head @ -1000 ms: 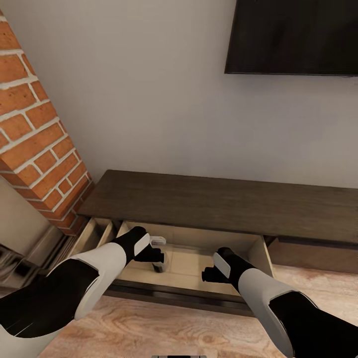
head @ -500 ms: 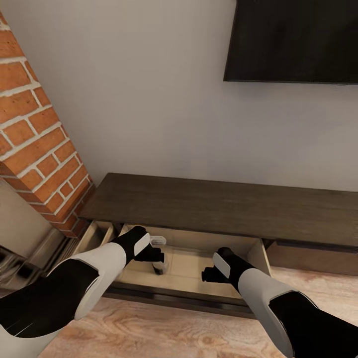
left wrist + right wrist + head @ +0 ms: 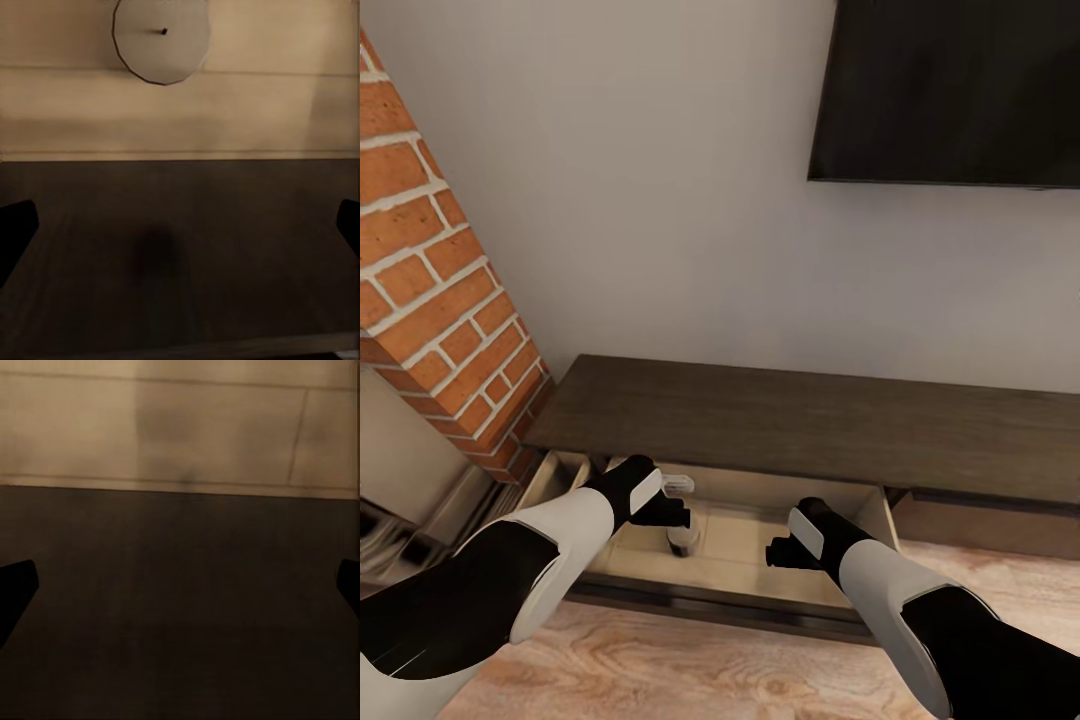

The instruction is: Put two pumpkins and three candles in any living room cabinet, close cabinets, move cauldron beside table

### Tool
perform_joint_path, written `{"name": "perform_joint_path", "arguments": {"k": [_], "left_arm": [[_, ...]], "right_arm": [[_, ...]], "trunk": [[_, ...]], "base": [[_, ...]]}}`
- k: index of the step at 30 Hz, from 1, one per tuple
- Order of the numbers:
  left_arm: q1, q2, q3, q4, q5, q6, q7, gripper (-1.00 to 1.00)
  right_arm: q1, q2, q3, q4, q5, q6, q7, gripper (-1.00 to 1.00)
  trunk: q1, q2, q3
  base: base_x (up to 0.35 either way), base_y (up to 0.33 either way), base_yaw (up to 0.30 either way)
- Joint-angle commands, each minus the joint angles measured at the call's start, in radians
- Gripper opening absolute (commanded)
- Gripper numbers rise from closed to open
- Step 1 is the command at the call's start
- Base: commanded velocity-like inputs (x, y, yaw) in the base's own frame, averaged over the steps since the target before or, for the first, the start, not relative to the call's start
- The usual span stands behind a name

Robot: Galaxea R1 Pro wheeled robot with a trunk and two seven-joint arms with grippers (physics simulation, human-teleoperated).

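Note:
The long dark brown cabinet [image 3: 760, 420] stands against the wall with one wide drawer [image 3: 745, 560] pulled out, its inside pale. One short grey-brown candle [image 3: 682, 538] stands in that drawer; in the left wrist view the candle [image 3: 161, 37] shows from above with its small wick. My left gripper [image 3: 678, 506] hangs open just above and in front of the candle, over the dark drawer front [image 3: 180, 247]. My right gripper [image 3: 775, 552] is open over the drawer's right half, holding nothing. The pumpkins, the cauldron and the table are out of view.
A red brick column [image 3: 430, 300] rises at the left, close to the cabinet's end. A second, narrow drawer [image 3: 555, 475] stands open beside it. A dark TV [image 3: 950, 90] hangs on the wall above. Wooden floor [image 3: 710, 670] lies in front of the cabinet.
The whole picture has slid down a little, so the camera has moved. Both arms keep their pose and both grippers stay open. The candle stands where it did.

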Motion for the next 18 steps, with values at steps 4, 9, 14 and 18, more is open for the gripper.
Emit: {"name": "perform_joint_path", "arguments": {"k": [4, 9, 14, 18], "left_arm": [[0.0, 0.0, -0.004, -0.002, 0.011, 0.005, 0.008, 1.0], [0.0, 0.0, -0.004, -0.002, 0.011, 0.005, 0.008, 1.0], [0.0, 0.0, -0.004, -0.002, 0.011, 0.005, 0.008, 1.0], [0.0, 0.0, -0.004, -0.002, 0.01, 0.005, 0.008, 1.0]], "right_arm": [[0.0, 0.0, 0.006, -0.002, -0.01, 0.004, -0.007, 1.0], [0.0, 0.001, 0.006, -0.002, -0.011, 0.004, -0.006, 1.0], [0.0, 0.0, 0.007, -0.002, -0.012, 0.004, 0.0, 1.0], [0.0, 0.0, 0.006, -0.002, -0.012, 0.003, 0.024, 1.0]], "trunk": [[-0.016, 0.028, 0.012], [-0.035, 0.063, 0.028], [-0.054, 0.098, 0.043], [-0.069, 0.126, 0.056]], "base": [[0.0, 0.0, 0.0], [0.0, 0.0, 0.0], [0.0, 0.0, 0.0], [0.0, 0.0, 0.0]]}}
